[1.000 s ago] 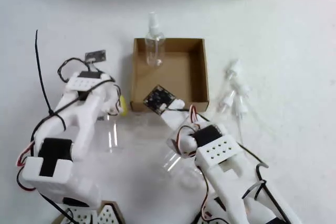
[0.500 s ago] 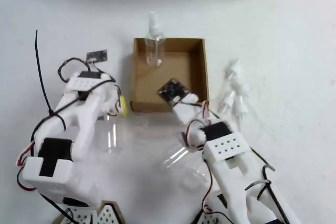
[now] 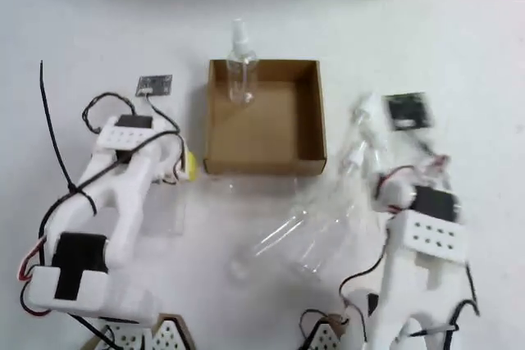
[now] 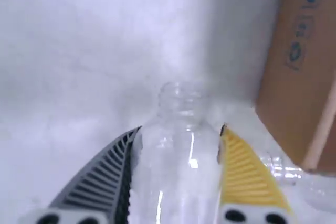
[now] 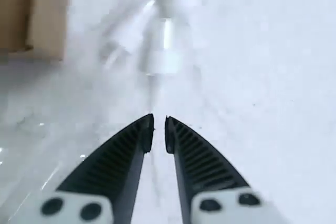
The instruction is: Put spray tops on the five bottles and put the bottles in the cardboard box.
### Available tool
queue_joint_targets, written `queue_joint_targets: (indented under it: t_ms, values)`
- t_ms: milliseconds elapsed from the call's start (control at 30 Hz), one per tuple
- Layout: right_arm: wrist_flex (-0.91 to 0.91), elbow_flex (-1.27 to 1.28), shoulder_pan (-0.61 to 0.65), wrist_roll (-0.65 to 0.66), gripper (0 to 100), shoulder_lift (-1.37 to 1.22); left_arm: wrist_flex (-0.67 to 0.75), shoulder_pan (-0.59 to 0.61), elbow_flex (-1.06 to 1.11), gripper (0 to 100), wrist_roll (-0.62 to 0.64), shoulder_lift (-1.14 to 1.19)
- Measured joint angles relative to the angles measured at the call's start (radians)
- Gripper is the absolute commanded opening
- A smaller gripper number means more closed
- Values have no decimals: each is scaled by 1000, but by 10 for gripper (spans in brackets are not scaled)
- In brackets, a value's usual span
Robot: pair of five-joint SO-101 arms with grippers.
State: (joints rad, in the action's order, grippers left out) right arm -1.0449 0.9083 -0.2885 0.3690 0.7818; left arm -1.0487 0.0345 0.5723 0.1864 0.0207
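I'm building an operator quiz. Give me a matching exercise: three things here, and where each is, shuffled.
1. clear plastic bottle with an open neck
2. clear bottle with a white spray top
3. loose white spray tops

A. lying right of the brown cardboard box
B. between the left gripper's fingers
C. at the box's far wall

Pairs: 1-B, 2-C, 3-A

1 overhead view, 2 close wrist views, sharing the cardboard box (image 3: 279, 120).
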Motion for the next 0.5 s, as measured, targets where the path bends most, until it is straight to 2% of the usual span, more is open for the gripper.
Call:
queue_joint_targets:
  t_ms: [133,333,500]
  values:
    - [-40,-81,-74,-57,17,-64,0,18,0,20,-2,-6]
    - [-161,-264,-72,-83,18,-273,0,61,0,20,-2,-6]
    - [-218,-434,-64,-173,19,-437,0,63,0,20,-3,-6]
